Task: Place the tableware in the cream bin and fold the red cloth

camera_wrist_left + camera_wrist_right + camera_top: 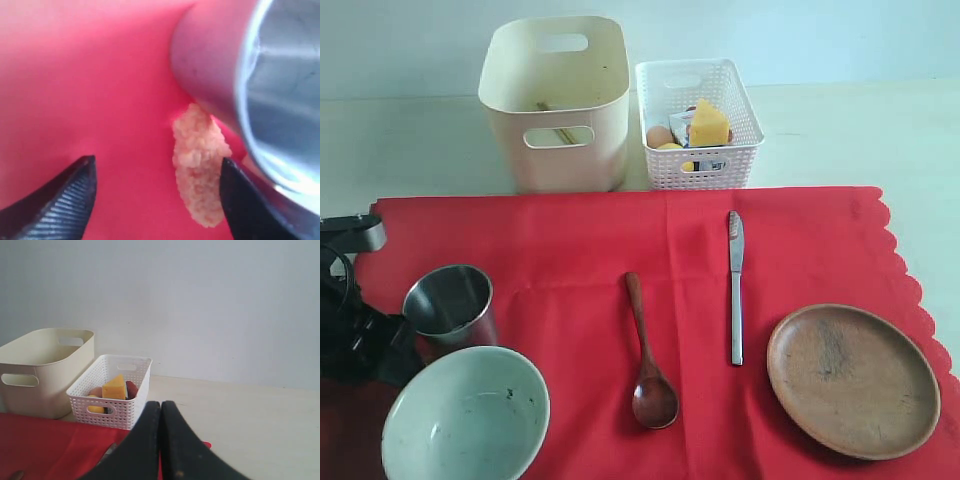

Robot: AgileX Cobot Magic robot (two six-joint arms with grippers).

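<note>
The red cloth (570, 250) carries the steel cup (450, 305), pale speckled bowl (465, 415), dark wooden spoon (648, 365), silver knife (735, 285) and brown plate (852, 380). Chopsticks (556, 122) lie inside the cream bin (555, 160). My left gripper (155, 200) is open low over the cloth (75, 75), and the cup (280, 90) stands just outside one fingertip (247, 205). Nothing sits between the jaws except a pale grainy piece of bread. My right gripper (161, 440) is shut and empty, held high at the cloth's near side, out of the exterior view.
A white lattice basket (698, 125) holding an egg, cheese, a lemon and a small carton stands right of the cream bin. The left arm's black body (350, 320) sits at the cloth's left edge beside the cup and bowl. Pale tabletop (250, 410) lies beyond the cloth.
</note>
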